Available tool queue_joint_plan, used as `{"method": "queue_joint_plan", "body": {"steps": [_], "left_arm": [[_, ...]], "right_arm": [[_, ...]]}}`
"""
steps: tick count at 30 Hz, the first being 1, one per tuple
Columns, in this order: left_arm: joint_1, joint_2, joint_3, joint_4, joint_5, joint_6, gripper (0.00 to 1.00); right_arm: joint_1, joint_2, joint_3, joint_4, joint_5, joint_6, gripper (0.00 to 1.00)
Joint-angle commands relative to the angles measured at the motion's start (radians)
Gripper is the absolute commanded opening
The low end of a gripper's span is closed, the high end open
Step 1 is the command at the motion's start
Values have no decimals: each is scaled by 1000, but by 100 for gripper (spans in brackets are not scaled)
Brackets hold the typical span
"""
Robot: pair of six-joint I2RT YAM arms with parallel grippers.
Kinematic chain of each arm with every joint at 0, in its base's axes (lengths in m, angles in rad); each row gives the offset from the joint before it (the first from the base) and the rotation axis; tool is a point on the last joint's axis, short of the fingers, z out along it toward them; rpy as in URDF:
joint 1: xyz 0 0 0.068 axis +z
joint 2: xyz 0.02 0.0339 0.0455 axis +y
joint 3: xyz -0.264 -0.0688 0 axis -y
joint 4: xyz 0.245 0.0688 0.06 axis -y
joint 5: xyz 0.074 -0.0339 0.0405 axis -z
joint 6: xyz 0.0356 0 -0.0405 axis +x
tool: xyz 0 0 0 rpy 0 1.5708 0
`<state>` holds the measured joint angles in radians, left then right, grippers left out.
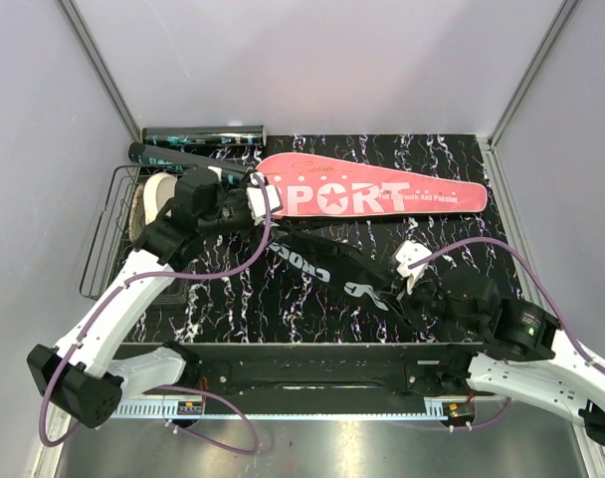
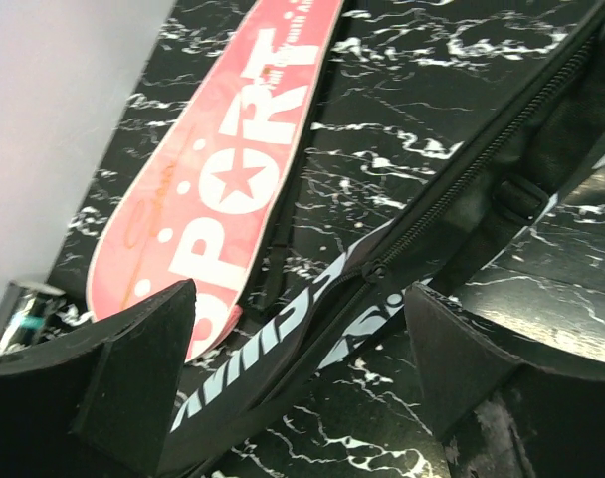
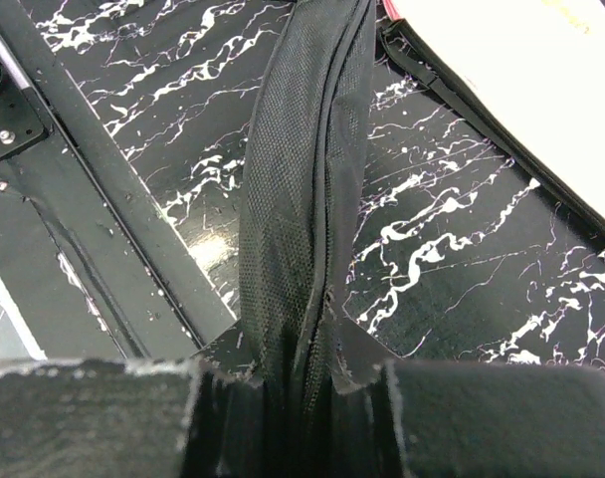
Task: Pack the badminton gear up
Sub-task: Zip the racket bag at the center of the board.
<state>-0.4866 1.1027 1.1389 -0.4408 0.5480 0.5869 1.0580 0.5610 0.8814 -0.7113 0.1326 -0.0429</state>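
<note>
My right gripper (image 3: 295, 398) is pinching the mesh edge of the black "CROSSWAY" bag (image 1: 327, 267), which is held up above mid-table. My left gripper (image 2: 301, 344) is hovering with its 2 jaws spread apart, straddling the bag's left end, just beside the pink "SPORT" case (image 1: 372, 194).

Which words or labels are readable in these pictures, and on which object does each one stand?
"SPORT", white, S partly covered: pink racket case.
"CROS", white, rest hidden: black bag.
Small white line beside "SPORT", gold script above it, print on dark tube: too blurred to read.
</note>
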Motion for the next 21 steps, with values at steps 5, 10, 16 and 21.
{"method": "queue_joint_plan", "body": {"steps": [5, 10, 16, 21], "left_arm": [[16, 92, 42, -82, 268, 18, 86], [17, 108, -46, 0, 201, 13, 85], [19, 135, -137, 178, 72, -9, 58], [17, 132, -142, 223, 26, -12, 22]], "right_arm": [[0, -72, 73, 118, 4, 8, 0], [0, -87, 74, 101, 12, 6, 0], [0, -85, 74, 96, 28, 20, 0], [0, -40, 57, 92, 107, 37, 0]]}}
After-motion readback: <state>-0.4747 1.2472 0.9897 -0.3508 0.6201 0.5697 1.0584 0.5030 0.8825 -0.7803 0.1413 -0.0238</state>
